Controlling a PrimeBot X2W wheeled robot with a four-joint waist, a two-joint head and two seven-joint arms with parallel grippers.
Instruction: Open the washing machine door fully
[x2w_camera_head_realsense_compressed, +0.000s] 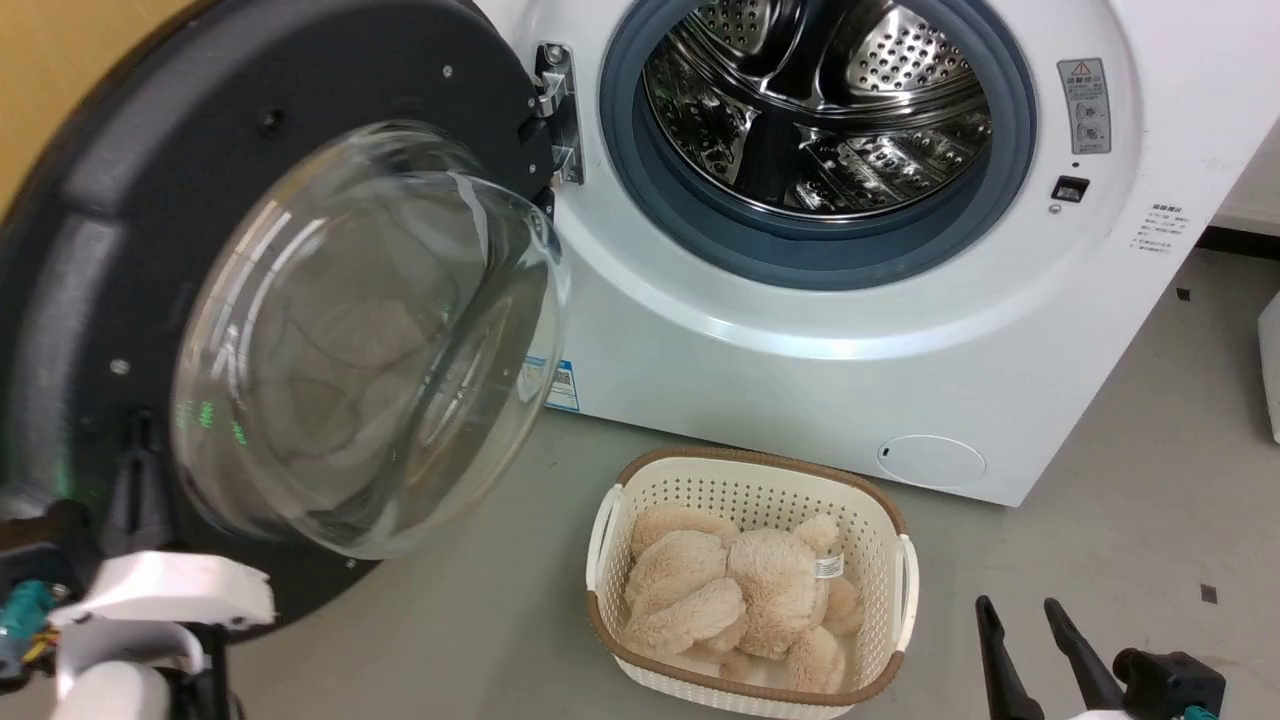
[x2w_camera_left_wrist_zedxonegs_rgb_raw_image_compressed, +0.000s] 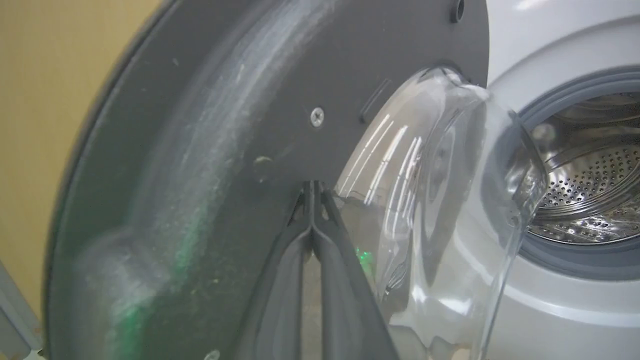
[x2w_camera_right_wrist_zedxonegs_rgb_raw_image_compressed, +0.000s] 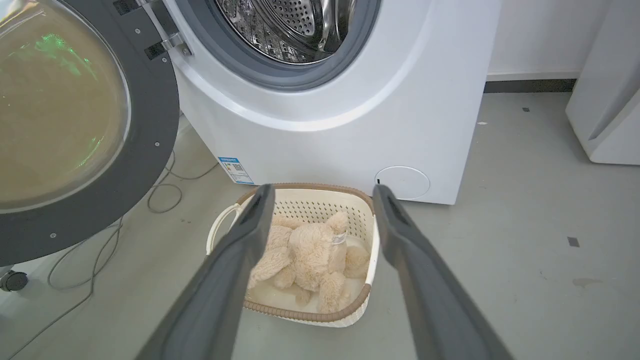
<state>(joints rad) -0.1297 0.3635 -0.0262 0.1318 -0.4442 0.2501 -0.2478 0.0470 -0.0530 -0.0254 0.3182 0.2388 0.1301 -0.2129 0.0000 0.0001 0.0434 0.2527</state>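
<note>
Your left pincer, pressed together, has its tips against the swung-open round glossy black washing machine door; your right pincer is spread.

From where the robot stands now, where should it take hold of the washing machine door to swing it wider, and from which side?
Pinch the thin rim of the washing machine door at its free edge, opposite the hinge, coming from the robot's left. The glass bowl bulges smooth and offers nothing to pinch; the far edge likely gives most leverage.
</note>
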